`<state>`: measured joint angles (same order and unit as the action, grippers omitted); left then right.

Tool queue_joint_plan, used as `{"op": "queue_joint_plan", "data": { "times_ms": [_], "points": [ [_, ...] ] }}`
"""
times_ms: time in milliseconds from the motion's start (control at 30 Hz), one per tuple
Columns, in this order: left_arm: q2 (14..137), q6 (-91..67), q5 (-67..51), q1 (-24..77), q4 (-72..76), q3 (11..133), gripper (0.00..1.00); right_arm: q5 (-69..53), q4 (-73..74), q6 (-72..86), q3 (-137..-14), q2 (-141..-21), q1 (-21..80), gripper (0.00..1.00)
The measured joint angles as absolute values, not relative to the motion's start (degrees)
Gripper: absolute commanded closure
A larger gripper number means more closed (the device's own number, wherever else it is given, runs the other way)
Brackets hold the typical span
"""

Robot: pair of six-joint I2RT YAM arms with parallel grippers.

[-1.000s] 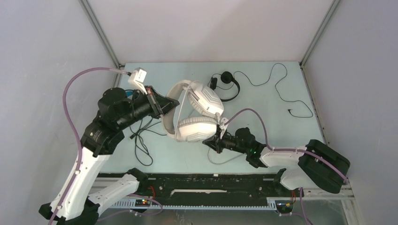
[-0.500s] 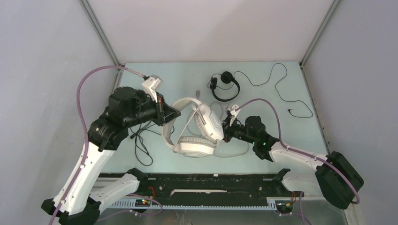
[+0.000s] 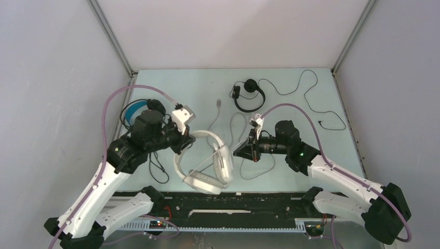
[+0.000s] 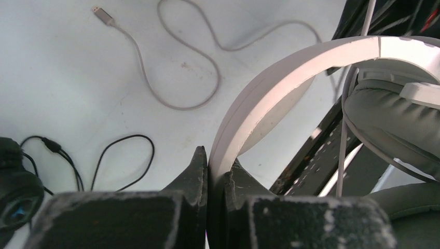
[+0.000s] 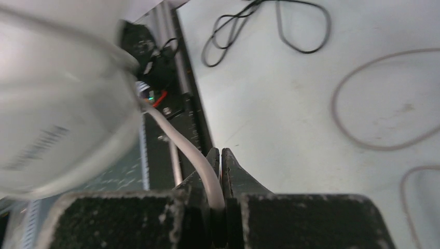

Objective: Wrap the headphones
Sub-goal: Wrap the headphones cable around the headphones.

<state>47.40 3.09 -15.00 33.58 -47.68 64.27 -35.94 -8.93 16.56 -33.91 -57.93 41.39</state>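
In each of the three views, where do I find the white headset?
Top view: the white headset is low in the centre.
Left wrist: its band arches from the jaws to the upper right.
Right wrist: a blurred white cup, upper left.
Shared landmark: the grey cable looping on the table.

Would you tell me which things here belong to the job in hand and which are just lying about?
In hand: white headphones, headband in left claw; their grey cable, pinched in right claw.
Lying about, untouched: small black headset, far side; black-and-blue headset, far left.
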Motion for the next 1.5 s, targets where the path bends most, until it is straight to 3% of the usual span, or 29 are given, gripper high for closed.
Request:
{"op": "queue_joint_plan", "data": {
  "times_ms": [267, 533, 1500],
  "points": [
    [44.97, 16.80, -10.11, 39.27, -45.65, 60.69, 1.00, -48.82, -0.64, 22.22, -39.31, -57.95, 41.50, 1.00],
    [45.80, 20.69, -2.37, 41.98, -42.65, 59.68, 1.00, -54.24, -1.02, 28.97, -39.92, -58.37, 41.50, 1.00],
    [44.18, 22.98, 10.28, 46.00, -35.35, 56.86, 1.00, -57.71, -11.97, 45.95, -45.39, -64.07, 41.36, 0.96]
  ]
}}
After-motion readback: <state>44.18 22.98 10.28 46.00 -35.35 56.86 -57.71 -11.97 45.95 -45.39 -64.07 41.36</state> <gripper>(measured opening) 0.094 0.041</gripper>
